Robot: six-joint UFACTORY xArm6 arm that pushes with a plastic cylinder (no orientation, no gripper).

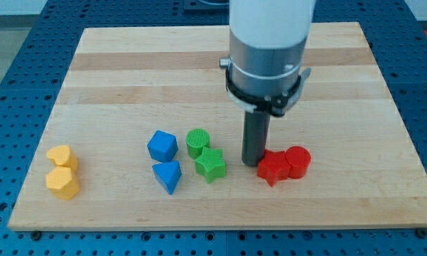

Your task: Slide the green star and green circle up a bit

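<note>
The green circle point(197, 142) and the green star point(211, 165) sit together on the wooden board point(128, 78), the circle just above and left of the star. My tip point(252, 163) rests on the board to the right of the green star, with a small gap. It stands just left of the red star point(273, 168).
A red circle point(298, 161) touches the red star's right side. A blue cube point(162, 146) and a blue triangle point(168, 175) lie left of the green blocks. A yellow heart point(61, 156) and a yellow hexagon point(62, 183) sit at the view's left.
</note>
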